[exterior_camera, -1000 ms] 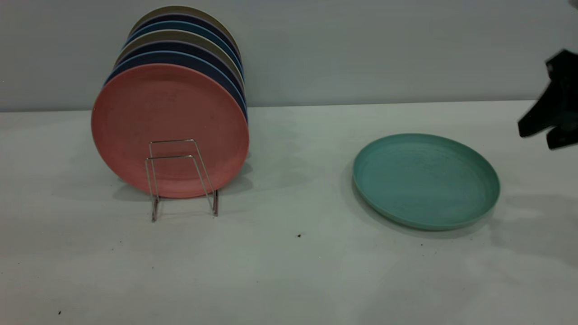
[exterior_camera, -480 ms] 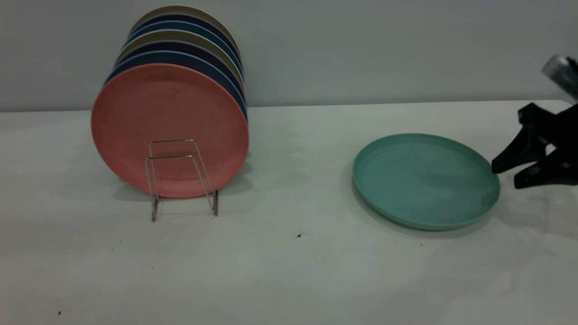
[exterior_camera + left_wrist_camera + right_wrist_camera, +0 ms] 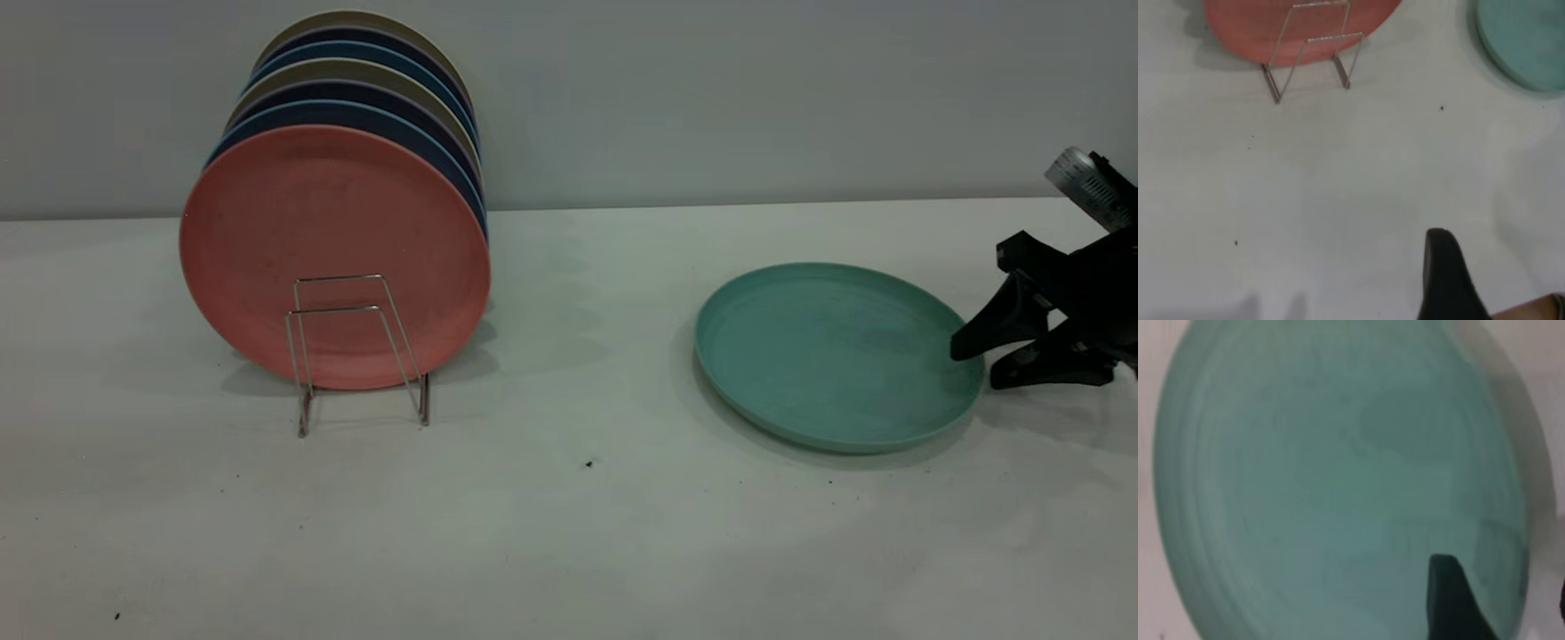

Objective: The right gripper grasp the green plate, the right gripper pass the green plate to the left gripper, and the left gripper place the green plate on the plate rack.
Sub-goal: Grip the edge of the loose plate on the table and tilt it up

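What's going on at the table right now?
The right gripper is open at the right-hand rim of the green plate, one finger over the rim and one outside it. The plate lies flat on the table. The plate rack already holds a row of plates, salmon-pink plate in front.

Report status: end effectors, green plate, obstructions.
Right end effector open, straddling rim of round teal-green plastic plate. Plate flat on table. Left end effector back, idle. Nothing blocking.

right gripper (image 3: 971,363) | black wedge jaws | silver ribbed cylinder behind
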`<state>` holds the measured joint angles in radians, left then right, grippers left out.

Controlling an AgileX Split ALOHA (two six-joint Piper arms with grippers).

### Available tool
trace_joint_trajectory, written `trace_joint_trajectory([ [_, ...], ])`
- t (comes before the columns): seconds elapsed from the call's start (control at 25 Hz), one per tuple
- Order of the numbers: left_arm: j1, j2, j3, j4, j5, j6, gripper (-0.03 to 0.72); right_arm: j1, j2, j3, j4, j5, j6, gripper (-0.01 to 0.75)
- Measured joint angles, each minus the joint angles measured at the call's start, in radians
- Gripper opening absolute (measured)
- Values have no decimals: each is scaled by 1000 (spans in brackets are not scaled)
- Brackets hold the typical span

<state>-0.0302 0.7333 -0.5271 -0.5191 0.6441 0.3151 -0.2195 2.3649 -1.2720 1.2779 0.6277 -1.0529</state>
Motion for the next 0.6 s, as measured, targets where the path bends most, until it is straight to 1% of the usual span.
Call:
trace_joint_trajectory([
  [0.16, 0, 0, 0, 0, -32, 0, 446, 20, 27, -14, 38, -7, 0, 357],
  [0.28, 0, 0, 0, -1, -38, -2, 446, 32, 38, -17, 40, -27, 0, 300],
  [0.36, 0, 0, 0, -1, -38, -2, 446, 32, 38, -17, 38, -41, 1, 237],
  [0.48, 0, 0, 0, -18, -38, -3, 446, 32, 39, -17, 37, -60, 3, 85],
  [0.56, 0, 1, 0, -43, -46, -3, 446, 32, 41, -17, 37, -63, 9, 28],
  [0.6, 0, 5, 0, -54, -55, -1, 446, 32, 42, -17, 33, -63, 16, 19],
])
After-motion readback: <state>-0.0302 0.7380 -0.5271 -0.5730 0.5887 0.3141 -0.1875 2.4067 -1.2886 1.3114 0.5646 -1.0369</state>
